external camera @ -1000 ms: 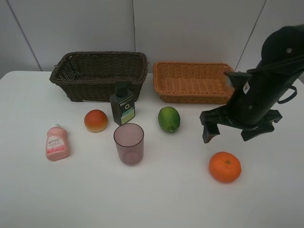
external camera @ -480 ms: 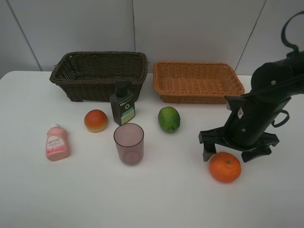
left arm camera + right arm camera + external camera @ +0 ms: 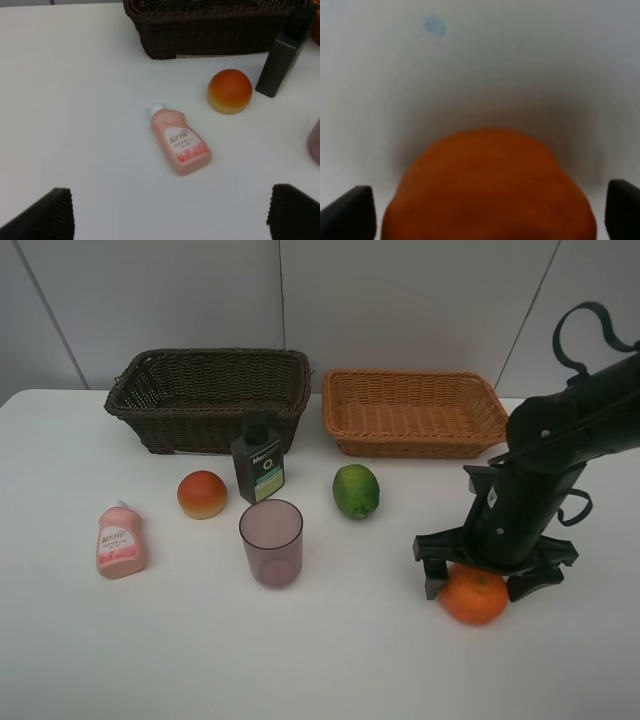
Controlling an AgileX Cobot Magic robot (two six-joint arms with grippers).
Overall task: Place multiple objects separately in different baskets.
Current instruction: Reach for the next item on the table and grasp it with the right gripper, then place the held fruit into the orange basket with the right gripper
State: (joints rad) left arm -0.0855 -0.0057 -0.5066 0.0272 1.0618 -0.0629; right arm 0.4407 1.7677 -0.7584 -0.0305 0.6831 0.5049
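Right claw: the right gripper (image 3: 478,582) is down at the worktop (image 3: 320,670) with its jaws spread wide and gripping nothing. One finger stands on each side of the mandarin (image 3: 473,598). The wrist view shows a thin gap between fruit and finger on both sides.
Left claw: the left gripper (image 3: 170,212) is open with nothing between its fingers. It is held tilted in front of the pink bottle (image 3: 179,144), facing it, and does not show in the high view.
Mandarin: sits on the worktop toward the front right corner, well apart from the other things.
Lime (image 3: 356,491): near the middle of the worktop, in front of the left end of the tan basket (image 3: 400,447).
Peach (image 3: 202,494): left of centre, between the pink bottle and the green bottle (image 3: 259,462) and close to the latter.
Pink bottle: lies on its side toward the left edge, cap pointing to the back.
Green bottle: stands upright just in front of the dark basket (image 3: 210,426), near that basket's right end.
Cup (image 3: 271,542): stands upright, mouth up, just in front of the green bottle.
Baskets: side by side along the back edge with a narrow gap between them. The dark one is left and deeper, the tan one right and shallower.
Task state: all six things rest on the worktop, outside both baskets.
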